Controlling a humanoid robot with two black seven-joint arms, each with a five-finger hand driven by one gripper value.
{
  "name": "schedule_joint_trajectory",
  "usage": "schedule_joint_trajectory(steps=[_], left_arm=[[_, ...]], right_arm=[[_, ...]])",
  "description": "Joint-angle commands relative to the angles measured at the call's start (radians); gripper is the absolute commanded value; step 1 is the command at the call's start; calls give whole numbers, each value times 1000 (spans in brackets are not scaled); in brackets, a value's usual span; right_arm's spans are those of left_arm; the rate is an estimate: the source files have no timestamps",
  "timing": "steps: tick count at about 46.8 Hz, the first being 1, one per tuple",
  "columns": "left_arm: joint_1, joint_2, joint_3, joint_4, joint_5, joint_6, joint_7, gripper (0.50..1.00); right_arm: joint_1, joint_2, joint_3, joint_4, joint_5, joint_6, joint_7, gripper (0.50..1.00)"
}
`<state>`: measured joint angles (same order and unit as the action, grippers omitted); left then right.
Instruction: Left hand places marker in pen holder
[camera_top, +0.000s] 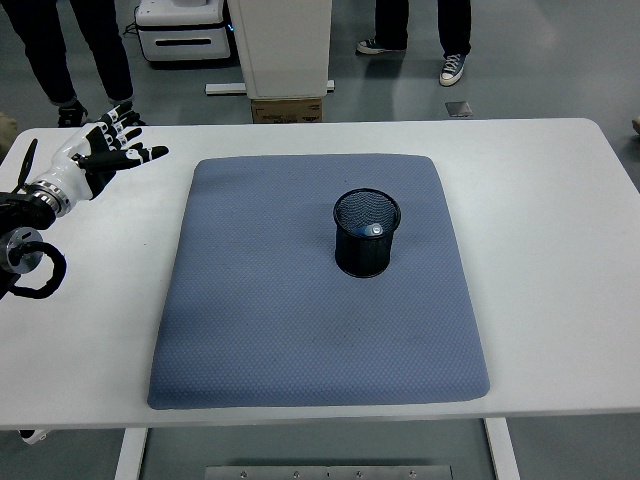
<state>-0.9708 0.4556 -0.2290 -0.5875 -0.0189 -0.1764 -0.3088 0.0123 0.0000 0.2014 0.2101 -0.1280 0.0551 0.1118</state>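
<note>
Head view: one black mesh pen holder is sitting on the blue mat, and the single marker is already lying inside it — only its cap end is showing. The left hand is hanging over the table's far-left corner with fingers spread, gripping nothing. Marker's probably light, stiff and a bit slick — I'd be grabbing it mid-barrel.

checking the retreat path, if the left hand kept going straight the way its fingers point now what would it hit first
Probably nothing. The left hand is open at the table's far-left corner, fingers pointing away and to the right across the far edge. That line passes beyond the blue mat and the pen holder, out over the floor, though height is unclear.
</note>
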Motion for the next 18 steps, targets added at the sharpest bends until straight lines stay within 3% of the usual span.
schedule_joint_trajectory(steps=[1,18], left_arm=[[1,0,0,-2,1,0,-1,1000],[1,0,0,-2,1,0,-1,1000]], right_arm=[[0,0,0,0,1,0,0,1000],[5,0,-8,0,-15,-6,5,1000]])
